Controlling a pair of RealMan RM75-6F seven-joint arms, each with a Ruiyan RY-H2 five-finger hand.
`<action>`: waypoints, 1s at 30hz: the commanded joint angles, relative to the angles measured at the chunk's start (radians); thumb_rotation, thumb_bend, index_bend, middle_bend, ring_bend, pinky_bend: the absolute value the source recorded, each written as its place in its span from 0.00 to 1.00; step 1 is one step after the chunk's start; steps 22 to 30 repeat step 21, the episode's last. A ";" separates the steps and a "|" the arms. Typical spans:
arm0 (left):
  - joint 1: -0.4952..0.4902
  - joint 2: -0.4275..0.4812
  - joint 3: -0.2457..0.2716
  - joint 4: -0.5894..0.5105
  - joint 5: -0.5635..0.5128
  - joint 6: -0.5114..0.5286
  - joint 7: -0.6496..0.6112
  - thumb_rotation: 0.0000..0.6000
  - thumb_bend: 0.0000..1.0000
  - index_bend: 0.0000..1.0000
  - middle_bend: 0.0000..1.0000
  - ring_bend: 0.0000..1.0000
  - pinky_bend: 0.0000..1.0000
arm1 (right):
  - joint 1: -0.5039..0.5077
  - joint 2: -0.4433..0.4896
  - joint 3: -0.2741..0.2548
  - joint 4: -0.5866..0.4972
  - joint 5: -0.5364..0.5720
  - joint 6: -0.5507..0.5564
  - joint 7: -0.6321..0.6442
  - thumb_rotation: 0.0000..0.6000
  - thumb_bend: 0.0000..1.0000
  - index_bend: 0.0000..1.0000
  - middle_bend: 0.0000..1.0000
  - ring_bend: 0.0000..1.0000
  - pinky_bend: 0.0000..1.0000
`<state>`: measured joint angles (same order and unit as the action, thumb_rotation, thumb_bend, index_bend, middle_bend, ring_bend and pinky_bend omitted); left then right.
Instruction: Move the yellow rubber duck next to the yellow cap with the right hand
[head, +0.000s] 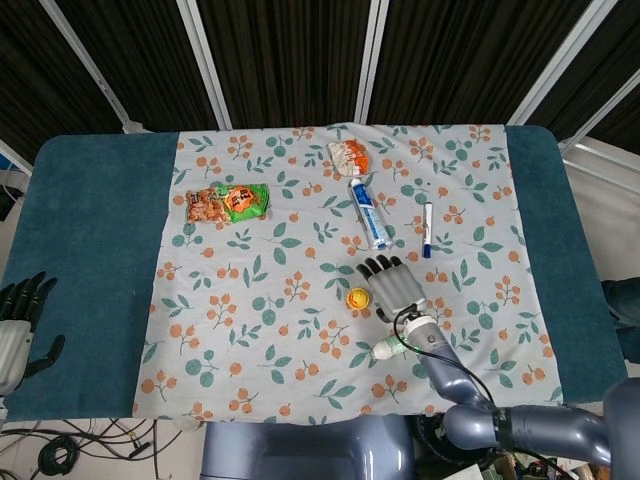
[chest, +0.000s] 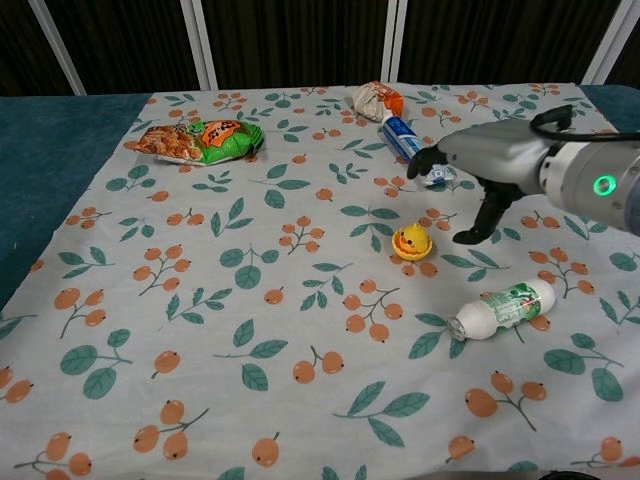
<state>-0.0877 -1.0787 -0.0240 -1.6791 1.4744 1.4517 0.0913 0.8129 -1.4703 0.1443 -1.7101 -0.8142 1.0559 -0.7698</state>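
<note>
The yellow rubber duck (chest: 411, 243) stands upright on the floral cloth, seen as a small yellow spot (head: 355, 297) in the head view. My right hand (chest: 480, 170) hovers just right of and above it, fingers spread, holding nothing; the head view shows the right hand (head: 395, 287) beside the duck. I cannot pick out a yellow cap in either view. My left hand (head: 20, 320) hovers at the table's near left edge, fingers apart and empty.
A small bottle (chest: 503, 308) lies on its side near the duck. A toothpaste tube (head: 369, 214), a pen (head: 427, 229), a green and orange snack bag (head: 228, 202) and an orange-white packet (head: 350, 154) lie farther back.
</note>
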 joint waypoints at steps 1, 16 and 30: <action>0.000 0.000 0.001 -0.001 0.002 0.001 0.000 1.00 0.39 0.00 0.00 0.00 0.05 | -0.086 0.153 -0.030 -0.138 -0.083 0.107 0.048 1.00 0.16 0.17 0.08 0.09 0.18; 0.004 -0.015 -0.006 -0.005 0.007 0.023 0.027 1.00 0.39 0.00 0.00 0.00 0.05 | -0.507 0.445 -0.264 -0.122 -0.591 0.462 0.555 1.00 0.14 0.13 0.03 0.06 0.18; 0.007 -0.016 -0.005 -0.001 0.013 0.032 0.026 1.00 0.39 0.00 0.00 0.00 0.05 | -0.612 0.394 -0.301 0.027 -0.639 0.547 0.654 1.00 0.14 0.13 0.03 0.06 0.18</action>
